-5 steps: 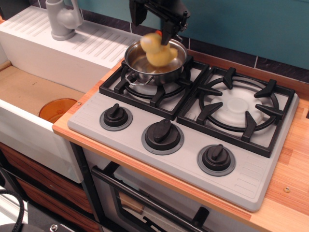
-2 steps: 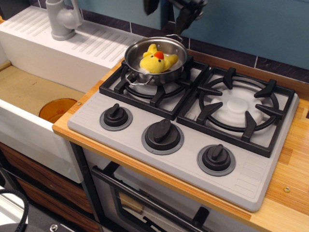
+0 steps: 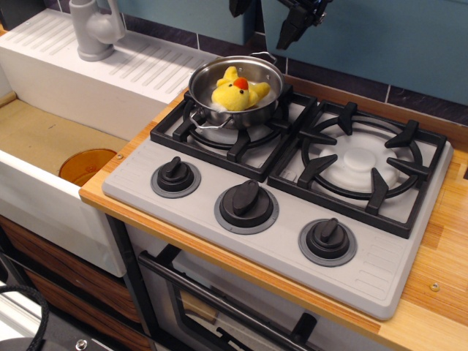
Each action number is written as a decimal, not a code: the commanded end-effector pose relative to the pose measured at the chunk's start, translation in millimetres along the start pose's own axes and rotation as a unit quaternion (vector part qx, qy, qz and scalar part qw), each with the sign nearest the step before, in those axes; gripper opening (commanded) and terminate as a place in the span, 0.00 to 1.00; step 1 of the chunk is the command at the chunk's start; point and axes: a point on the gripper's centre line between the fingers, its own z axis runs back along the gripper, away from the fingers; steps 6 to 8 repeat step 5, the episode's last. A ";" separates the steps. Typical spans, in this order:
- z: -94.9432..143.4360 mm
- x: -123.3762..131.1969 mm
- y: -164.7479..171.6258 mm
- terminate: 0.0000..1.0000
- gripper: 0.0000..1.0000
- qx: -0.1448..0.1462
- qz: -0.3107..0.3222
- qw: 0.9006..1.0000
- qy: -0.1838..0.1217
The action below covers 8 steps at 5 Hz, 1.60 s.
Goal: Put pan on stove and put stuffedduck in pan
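Observation:
The shiny steel pan (image 3: 207, 110) stands on the left rear grate of the grey stove (image 3: 398, 257). The yellow stuffedduck (image 3: 235, 93) lies inside the pan, orange-red beak up. My gripper (image 3: 263, 20) is black, open and empty. It hangs at the top edge of the view, above and behind the pan and clear of it. One finger (image 3: 287, 32) points down over the pan's far rim; the other is mostly cut off by the frame edge.
The right burner grate (image 3: 362, 164) is bare. Three black knobs (image 3: 246, 202) line the stove front. A white sink (image 3: 44, 146) with an orange bowl in it and a grey faucet (image 3: 95, 29) lies left. Wooden counter (image 3: 439, 292) edges the stove.
The stuffedduck dropped from the gripper into the pan. The gripper opened, then rose and moved a little to the right, away from the pan.

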 end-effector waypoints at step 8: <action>28.3 4.6 -3.3 1.00 1.00 -0.032 -0.011 0.999 -0.019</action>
